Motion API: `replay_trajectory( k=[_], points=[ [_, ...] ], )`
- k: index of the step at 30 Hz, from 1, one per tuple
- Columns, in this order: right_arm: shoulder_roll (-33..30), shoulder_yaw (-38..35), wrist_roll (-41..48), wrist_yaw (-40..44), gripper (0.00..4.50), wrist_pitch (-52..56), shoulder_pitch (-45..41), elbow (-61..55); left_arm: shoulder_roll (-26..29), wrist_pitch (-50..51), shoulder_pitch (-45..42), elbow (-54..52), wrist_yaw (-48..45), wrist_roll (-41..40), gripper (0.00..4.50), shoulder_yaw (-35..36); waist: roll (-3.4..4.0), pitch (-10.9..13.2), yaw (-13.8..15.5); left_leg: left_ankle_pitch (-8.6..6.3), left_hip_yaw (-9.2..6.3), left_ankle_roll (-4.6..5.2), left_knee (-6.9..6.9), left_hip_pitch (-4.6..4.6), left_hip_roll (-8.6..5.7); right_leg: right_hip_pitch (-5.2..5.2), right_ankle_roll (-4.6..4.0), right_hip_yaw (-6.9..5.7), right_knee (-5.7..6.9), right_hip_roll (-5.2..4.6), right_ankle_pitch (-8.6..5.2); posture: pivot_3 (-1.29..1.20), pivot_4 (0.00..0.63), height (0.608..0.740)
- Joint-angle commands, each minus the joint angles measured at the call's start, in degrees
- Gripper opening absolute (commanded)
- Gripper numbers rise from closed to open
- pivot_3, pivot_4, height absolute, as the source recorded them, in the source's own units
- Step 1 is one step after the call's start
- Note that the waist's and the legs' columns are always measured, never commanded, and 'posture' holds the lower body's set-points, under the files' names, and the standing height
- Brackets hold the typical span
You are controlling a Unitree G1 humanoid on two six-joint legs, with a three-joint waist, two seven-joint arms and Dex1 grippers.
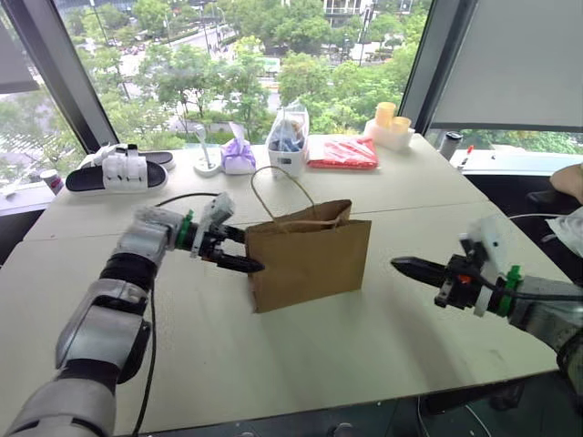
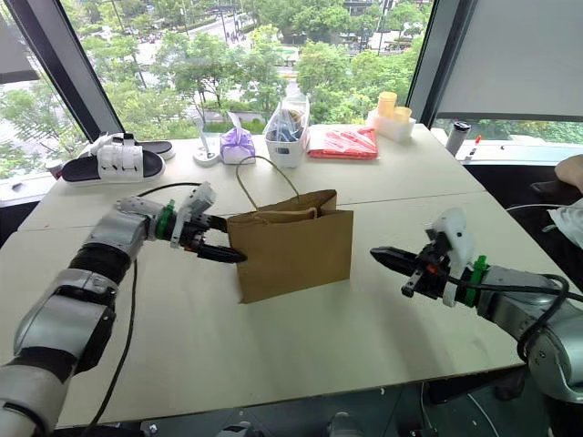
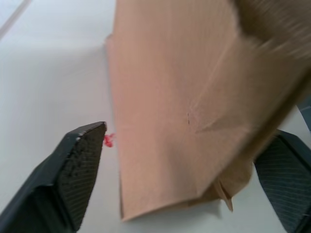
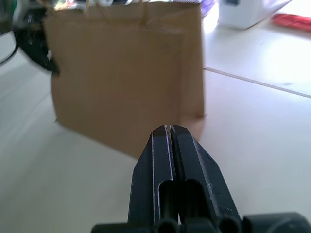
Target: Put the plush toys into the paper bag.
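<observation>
A brown paper bag [image 2: 296,244] stands upright on a pale table [image 2: 301,337]. The left gripper [image 2: 221,240], fingers spread, is at its side edge. The right gripper [image 2: 384,257], pinched closed, points at it from apart.

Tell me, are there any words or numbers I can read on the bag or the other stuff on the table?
None can be read.
paper bag: plain brown, no print.
red packet: any print too small to read.
purple pouch: too small to tell.

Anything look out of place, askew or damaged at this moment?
Nothing looks spilled or damaged. The paper bag stands upright on the table, its handle up. A pair of sandals lies at the table's far left edge.
</observation>
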Motion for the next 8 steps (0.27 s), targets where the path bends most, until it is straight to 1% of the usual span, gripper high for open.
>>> replay_trajectory(
  k=[1, 5, 8],
  points=[
    [-1.76, 3.09, -2.6, 4.08, 0.0, -4.46, -3.68, 3.55, 4.85, 12.33, 9.35, -19.83, 3.3, -6.86, 4.45, 6.29, 0.0, 0.0, -0.1, -0.01, 0.02, 0.02, 0.0, 0.02, 0.03, 0.0, 0.0, 0.01, 0.01, 0.0, 0.0, 0.0, 0.15, 0.74],
    [-2.85, 6.86, -4.69, 9.38, 0.0, -8.14, -6.78, 7.55, 8.82, 22.8, 22.2, -40.14, 10.31, -13.15, 4.45, 13.23, -0.02, 0.02, 0.0, -0.02, -0.01, 0.03, -0.02, -0.03, 0.21, -0.06, 0.01, 0.02, 0.04, 0.01, -0.01, 0.0, 0.15, 0.74],
    [-3.47, 10.14, -6.66, 13.28, 0.0, -10.62, -8.52, 10.13, 10.5, 27.78, 30.47, -51.02, 15.21, -16.93, 4.45, 17.83, -0.04, 0.03, 0.44, -0.02, -0.01, 0.02, 0.0, -0.02, 0.33, -0.02, 0.0, -0.03, 0.03, 0.04, -0.01, 0.0, 0.15, 0.74]
  ],
)
